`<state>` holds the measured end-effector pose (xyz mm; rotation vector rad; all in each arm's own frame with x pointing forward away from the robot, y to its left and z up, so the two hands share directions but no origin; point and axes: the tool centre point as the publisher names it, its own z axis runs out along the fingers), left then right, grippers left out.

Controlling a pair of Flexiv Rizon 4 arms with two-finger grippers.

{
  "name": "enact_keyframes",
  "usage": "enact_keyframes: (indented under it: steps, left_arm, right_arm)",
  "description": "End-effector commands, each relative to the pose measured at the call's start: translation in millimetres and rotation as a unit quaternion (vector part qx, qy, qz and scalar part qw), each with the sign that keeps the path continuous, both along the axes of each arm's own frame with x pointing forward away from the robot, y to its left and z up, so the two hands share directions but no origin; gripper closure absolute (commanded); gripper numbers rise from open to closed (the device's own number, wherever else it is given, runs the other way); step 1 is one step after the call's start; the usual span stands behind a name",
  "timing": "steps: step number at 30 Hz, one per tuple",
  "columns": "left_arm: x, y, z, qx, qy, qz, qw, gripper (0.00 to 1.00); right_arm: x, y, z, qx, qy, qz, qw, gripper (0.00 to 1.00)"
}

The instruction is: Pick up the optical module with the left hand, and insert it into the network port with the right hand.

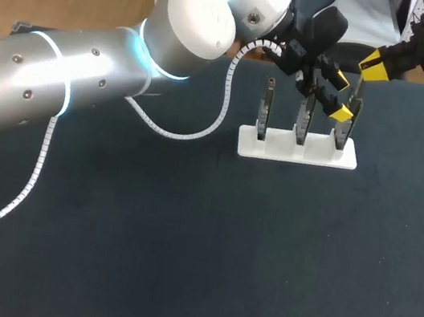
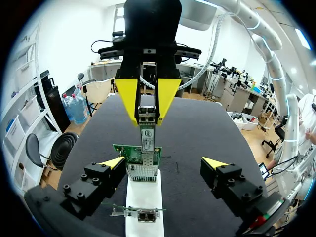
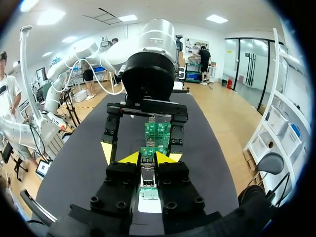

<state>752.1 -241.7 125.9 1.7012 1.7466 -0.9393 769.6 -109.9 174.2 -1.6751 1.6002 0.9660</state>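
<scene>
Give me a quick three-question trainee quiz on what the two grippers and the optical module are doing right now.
1. True or false: the left gripper is shut on the optical module.
2. What does the right gripper hold? A) the optical module B) a screwdriver C) nothing
3. Fill in: the white rack holds ___ upright cards.
Key: 1 false; 2 A; 3 three.

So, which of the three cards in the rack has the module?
The card at the rack's right end: the right gripper holds the optical module at its top; the other two already have modules plugged in.
</scene>
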Motion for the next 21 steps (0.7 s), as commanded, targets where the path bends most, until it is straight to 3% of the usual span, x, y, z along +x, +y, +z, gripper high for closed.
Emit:
enact_keyframes:
  steps: [1,21]
  left_arm:
    - [2.4,-1.2,0.1,0.002,0.001,-0.002,1.0,0.0]
    - [2.4,-1.2,0.1,0.002,0.001,-0.002,1.0,0.0]
  right_arm:
    - [-4.1,-0.4,-0.4,0.0,-0.002,-0.005,1.0,1.0]
    - [-1.8,-0.7,2.4,0.003,-0.009,-0.002,1.0,1.0]
